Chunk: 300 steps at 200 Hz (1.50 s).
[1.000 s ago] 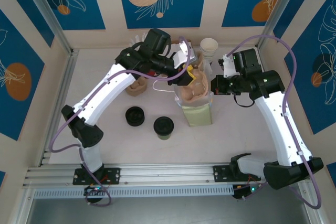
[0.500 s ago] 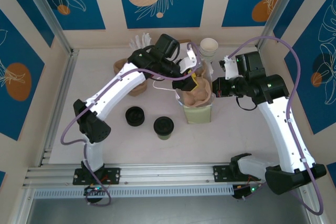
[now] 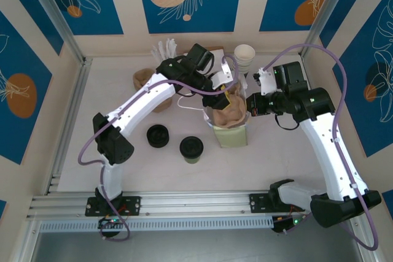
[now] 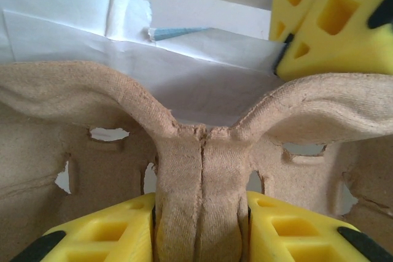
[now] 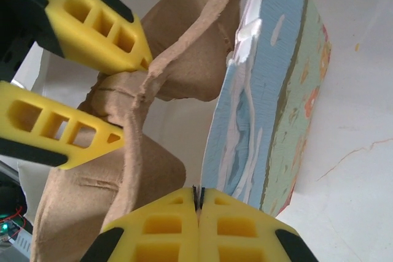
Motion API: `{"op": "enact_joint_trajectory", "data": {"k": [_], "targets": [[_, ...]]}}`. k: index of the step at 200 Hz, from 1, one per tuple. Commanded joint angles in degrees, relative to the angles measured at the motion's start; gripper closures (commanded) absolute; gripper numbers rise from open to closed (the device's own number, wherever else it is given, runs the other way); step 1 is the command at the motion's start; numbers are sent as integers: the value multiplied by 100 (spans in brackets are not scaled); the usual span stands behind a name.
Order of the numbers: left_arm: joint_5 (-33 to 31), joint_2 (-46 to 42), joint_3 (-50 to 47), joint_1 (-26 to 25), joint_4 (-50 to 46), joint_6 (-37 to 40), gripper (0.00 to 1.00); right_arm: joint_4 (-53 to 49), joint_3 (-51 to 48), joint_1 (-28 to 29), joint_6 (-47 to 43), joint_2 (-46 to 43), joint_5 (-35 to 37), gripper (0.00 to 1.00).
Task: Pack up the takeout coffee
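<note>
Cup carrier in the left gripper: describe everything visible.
The cup carrier is brown moulded pulp, rough and fibrous, with rounded wells, small slots and frayed edges; visible wells are empty. The left gripper clamps its seamed central ridge between yellow fingers. It sits with its wells facing up in the mouth of the open paper bag, close against the white inner wall. The right gripper pinches the bag's rim beside it.
</note>
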Motion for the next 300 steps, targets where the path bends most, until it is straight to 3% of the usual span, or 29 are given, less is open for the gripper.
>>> {"op": "enact_joint_trajectory", "data": {"k": [1,112,130,148,190,230,300], "targets": [[-27,94,194,38,-155,202,64,65,-91,45,-260,-157,-325,100],[133,348,284,250,-150,75,64,205,-372,113,-664,-375,-619,98],[127,426,279,251,-211,59,64,250,-336,119,-481,-383,-522,87],[161,473,279,242,-242,20,64,229,-208,105,-242,-383,-361,69],[160,473,280,209,-98,-241,64,41,214,37,521,-456,-45,49],[-21,521,297,181,94,-707,64,-538,478,-114,1565,-626,9,49],[-606,696,350,56,199,-1346,64,-124,-754,-160,2691,-1246,-413,54]]}}
